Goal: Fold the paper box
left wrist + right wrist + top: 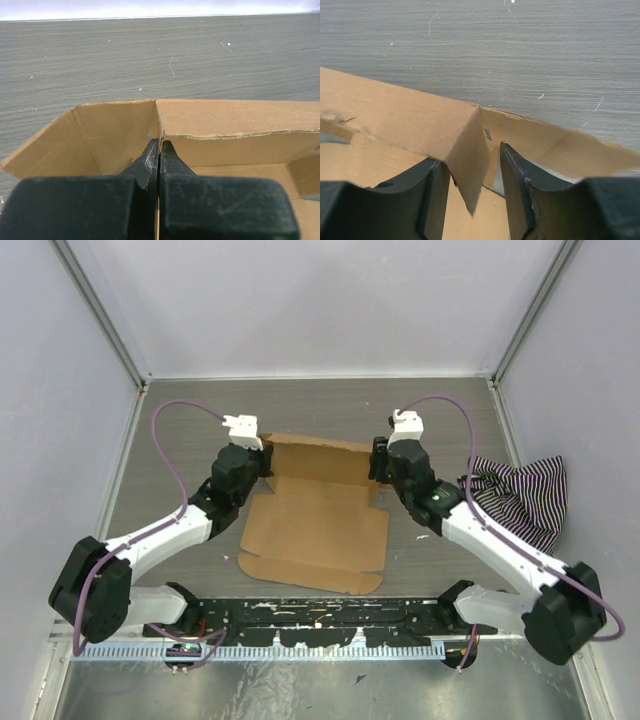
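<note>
The paper box [318, 525] is a brown cardboard sheet lying flat mid-table, with its far wall [322, 462] folded upright. My left gripper [263, 462] is at the wall's left corner. In the left wrist view it [160, 146] is shut on the paper box [225, 117], with a thin cardboard edge pinched between the jaws where the side flap meets the wall. My right gripper [378, 462] is at the right corner. In the right wrist view it [470, 154] stands open, a loose corner flap [470, 165] hanging between its fingers [512, 170] without being pinched.
A black-and-white striped cloth [525, 495] lies bunched at the right, beside the right arm. Grey enclosure walls [60, 390] close in the table on three sides. A black rail [320, 615] with the arm bases runs along the near edge.
</note>
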